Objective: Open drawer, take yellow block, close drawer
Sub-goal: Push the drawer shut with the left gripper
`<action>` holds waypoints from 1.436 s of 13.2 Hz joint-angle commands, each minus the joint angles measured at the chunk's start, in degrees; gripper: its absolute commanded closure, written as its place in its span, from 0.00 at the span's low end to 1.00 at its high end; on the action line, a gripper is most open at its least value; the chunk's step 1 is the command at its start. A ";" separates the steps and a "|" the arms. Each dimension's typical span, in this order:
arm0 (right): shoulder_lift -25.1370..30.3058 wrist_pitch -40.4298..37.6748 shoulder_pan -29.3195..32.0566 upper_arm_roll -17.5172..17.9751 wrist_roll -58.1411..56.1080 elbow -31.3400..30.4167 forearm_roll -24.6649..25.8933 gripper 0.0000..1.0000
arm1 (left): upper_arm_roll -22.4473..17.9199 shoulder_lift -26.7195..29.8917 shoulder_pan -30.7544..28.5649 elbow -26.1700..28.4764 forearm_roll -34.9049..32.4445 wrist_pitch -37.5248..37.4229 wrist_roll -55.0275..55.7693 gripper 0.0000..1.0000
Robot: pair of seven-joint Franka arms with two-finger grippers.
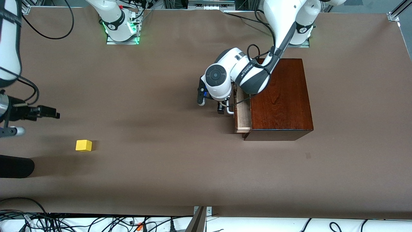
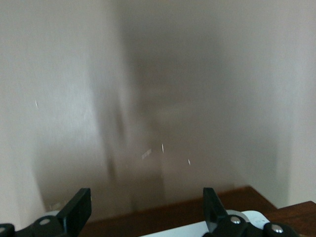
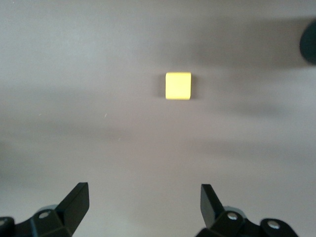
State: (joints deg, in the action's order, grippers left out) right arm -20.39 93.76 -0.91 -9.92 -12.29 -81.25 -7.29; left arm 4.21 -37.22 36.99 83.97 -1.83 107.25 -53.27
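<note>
Now I'm watching the left gripper [image 1: 225, 109], fingers spread, sitting at the handle of the barely open drawer [image 1: 242, 111]. The yellow block [image 1: 83, 145] is lying on the worktop [image 1: 161, 167] toward the right arm's end; the right gripper [image 3: 143, 207], fingers spread, is hovering over it. Judging: closing the drawer, descending to grasp.

Yellow block [image 1: 83, 145], brown table [image 1: 161, 167], glossy mahogany box [image 1: 280, 96].
</note>
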 commanded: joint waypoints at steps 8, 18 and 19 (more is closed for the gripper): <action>13.61 -2.44 -4.98 1.04 12.73 -8.82 4.91 0.00 | -1.39 1.98 -1.92 -0.21 -2.12 -4.77 -0.34 0.00; 17.14 -5.51 1.86 9.81 14.75 -8.66 7.02 0.00 | -2.19 2.59 -2.01 -0.30 -2.12 -6.09 -0.60 0.00; 17.14 -5.69 2.13 10.27 14.84 -8.66 7.11 0.00 | -2.36 2.86 -2.27 -0.21 -2.12 -6.18 -0.69 0.00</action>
State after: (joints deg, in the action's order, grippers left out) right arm -4.96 88.61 -1.04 -2.56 1.63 -88.46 -1.16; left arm 2.18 -35.72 35.17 83.89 -1.94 103.07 -53.29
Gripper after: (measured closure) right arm 0.000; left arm 0.000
